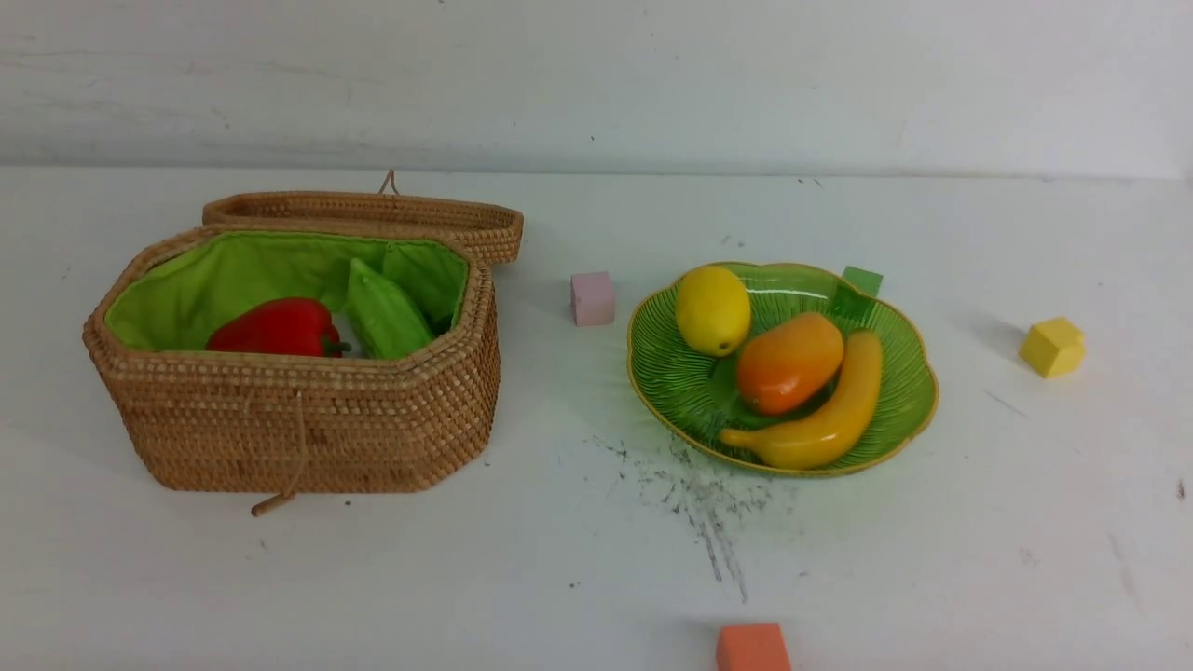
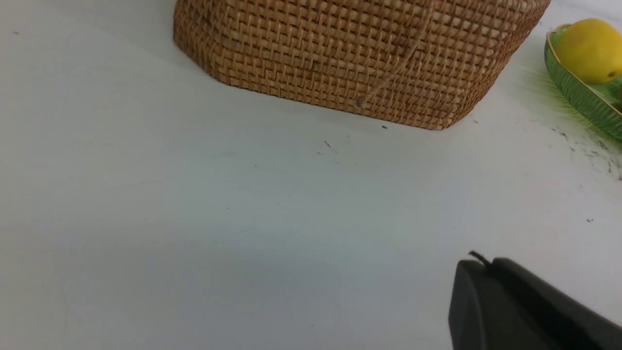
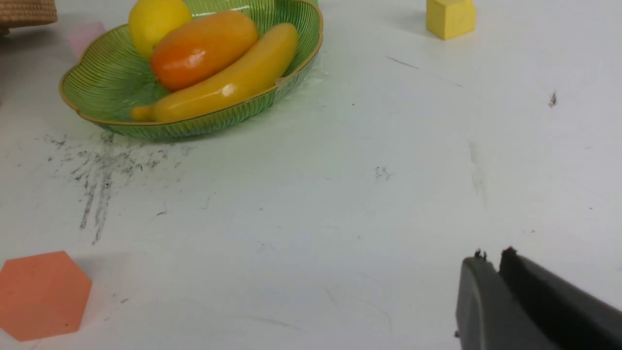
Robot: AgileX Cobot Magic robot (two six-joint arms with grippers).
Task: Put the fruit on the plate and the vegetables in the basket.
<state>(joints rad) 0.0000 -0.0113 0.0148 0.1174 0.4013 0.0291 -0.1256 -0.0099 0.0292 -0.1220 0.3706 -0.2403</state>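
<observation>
Lemon (image 1: 712,309), mango (image 1: 789,362), banana (image 1: 820,410) lay on plate (image 1: 909,410); pepper (image 1: 277,328), gourd (image 1: 386,315) inside basket (image 1: 308,419), left of plate. My left gripper (image 2: 478,265) and right gripper (image 3: 491,260) stood closed, empty; sorting looked finished.

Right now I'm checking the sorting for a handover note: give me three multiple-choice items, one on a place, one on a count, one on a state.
1. Where is the banana? A in the basket; B on the plate; C on the table.
2. How many fruits lie on the plate? A one; B two; C three.
3. The basket lid is: A open; B shut; C missing.

B: it lies along the plate's near edge.
C: lemon, mango, banana.
A: it is folded back, showing the red pepper and green gourd inside.
</observation>
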